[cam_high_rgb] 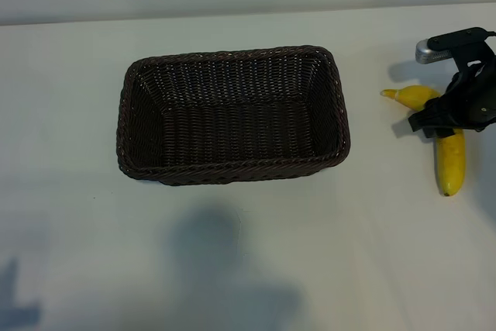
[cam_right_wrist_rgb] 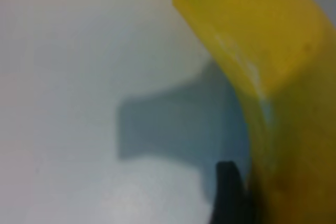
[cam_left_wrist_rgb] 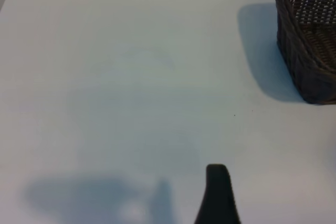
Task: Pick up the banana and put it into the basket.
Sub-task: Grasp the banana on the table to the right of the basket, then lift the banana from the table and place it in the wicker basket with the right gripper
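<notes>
Beside the empty basket (cam_high_rgb: 232,118), the right gripper (cam_high_rgb: 443,123) straddles the banana (cam_high_rgb: 451,162) still on the table, its grip unclear; lifting and placing remain.

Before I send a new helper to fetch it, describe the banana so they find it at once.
Start at the dark brown woven wicker basket in the middle of the white table. To its right, apart from it, lies the smooth, bright yellow, curved banana, under the right gripper. It is the only yellow thing there.
</notes>
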{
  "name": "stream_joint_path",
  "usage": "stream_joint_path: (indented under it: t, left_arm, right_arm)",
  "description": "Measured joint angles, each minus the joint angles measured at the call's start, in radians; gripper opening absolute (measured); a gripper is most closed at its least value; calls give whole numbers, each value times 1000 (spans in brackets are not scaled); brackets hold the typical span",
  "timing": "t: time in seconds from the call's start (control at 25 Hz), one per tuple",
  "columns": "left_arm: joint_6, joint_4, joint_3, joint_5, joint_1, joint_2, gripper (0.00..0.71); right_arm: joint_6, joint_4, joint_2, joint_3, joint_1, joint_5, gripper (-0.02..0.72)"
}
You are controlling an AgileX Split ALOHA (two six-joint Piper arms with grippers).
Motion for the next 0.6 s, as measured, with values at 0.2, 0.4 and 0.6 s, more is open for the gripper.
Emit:
stream_joint_path:
  t: [0.2,0.4,0.6]
  left_arm:
    - [0,0,0,0,0,0,572]
    - [-3,0,0,0,0,0,572]
    - [-3,0,0,0,0,0,572]
  right_arm:
    - [11,-3,10,-2,0,-4,431]
    - [13,-4,10,-2,0,-5,431]
    - [14,-13,13,-37,0,51,431]
